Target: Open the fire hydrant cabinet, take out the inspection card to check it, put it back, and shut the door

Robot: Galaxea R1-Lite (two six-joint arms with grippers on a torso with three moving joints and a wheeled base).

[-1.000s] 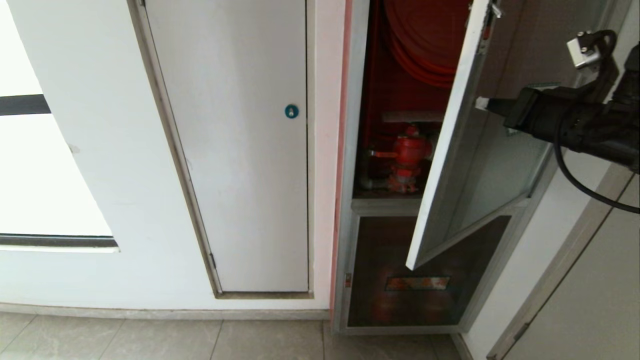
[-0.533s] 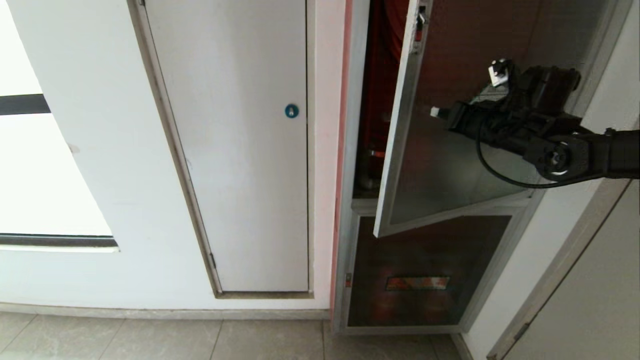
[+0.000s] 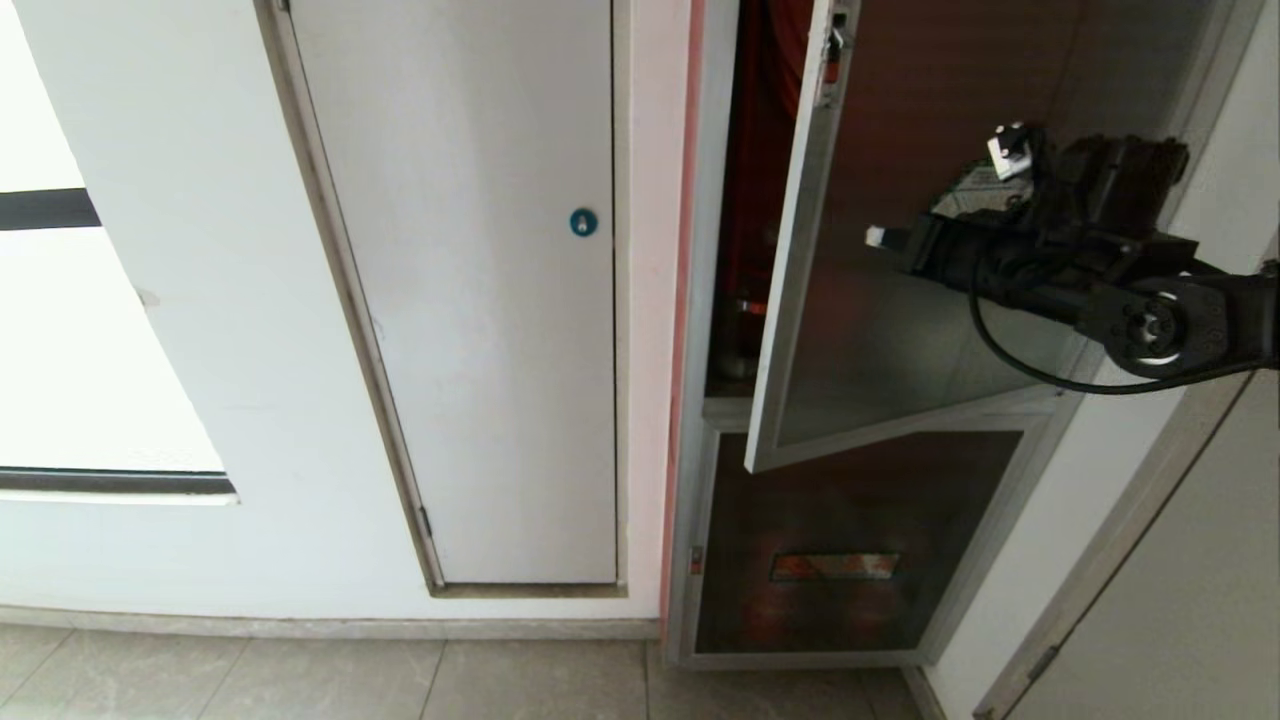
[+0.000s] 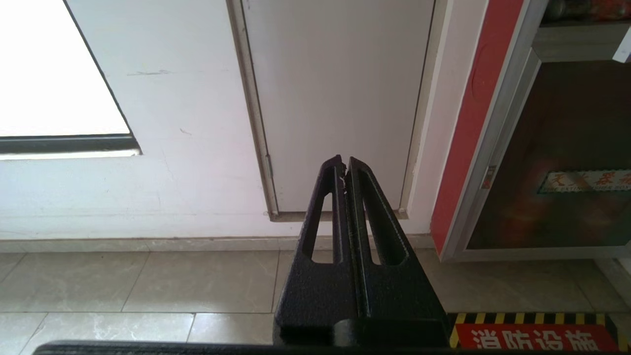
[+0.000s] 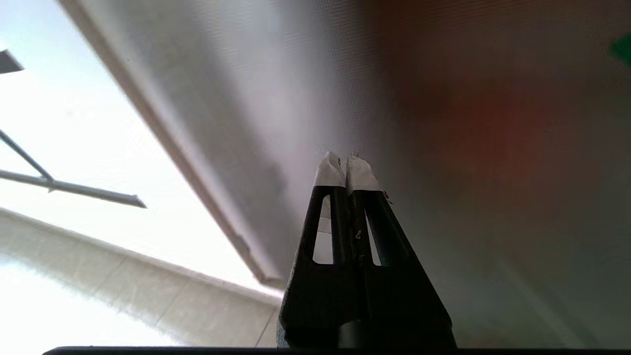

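Beside white wall (image 3: pixel 200 250), right gripper (image 3: pixel 876 237), fingers together, just off ajar door (image 3: pixel 900 330).

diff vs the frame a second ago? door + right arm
The door has swung most of the way shut, now hiding the red valve; a narrow gap remains at its latch edge. The right gripper, shut and empty, followed it leftward and is now drawing back from the glass. Unchanged: the cabinet, the white door, and the parked left gripper.
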